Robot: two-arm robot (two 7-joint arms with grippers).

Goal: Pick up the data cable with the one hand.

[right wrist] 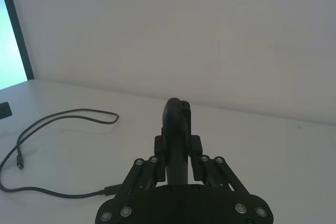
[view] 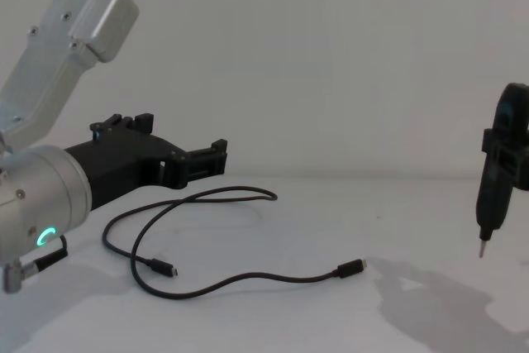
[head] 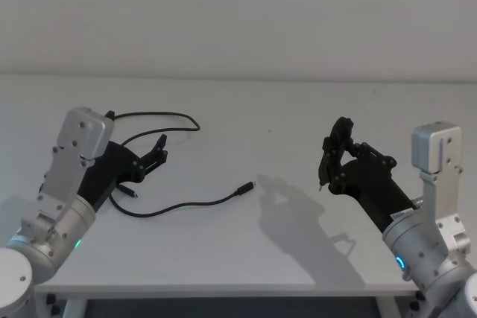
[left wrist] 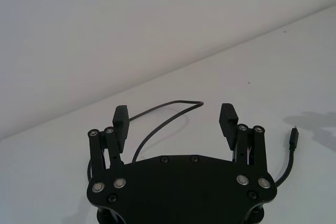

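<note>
The data cable (head: 156, 114) is a thin black cord lying in loose loops on the left half of the white table (head: 298, 109), with one plug (head: 244, 188) near the middle and the other plug (head: 133, 194) by my left arm. The cable also shows in the chest view (view: 273, 279). My left gripper (head: 159, 151), the one hand, hovers open just above the looped part with nothing between its fingers (left wrist: 121, 120), and the cable (left wrist: 168, 104) runs beyond them. My right gripper (head: 332, 158) stands at the right, shut on a pen-like tool (view: 494, 192).
The table's front edge (head: 223, 288) runs close below both arms. The tool's metal tip (view: 482, 250) hangs above bare table on the right. A dark screen edge (right wrist: 13, 30) shows far off in the right wrist view.
</note>
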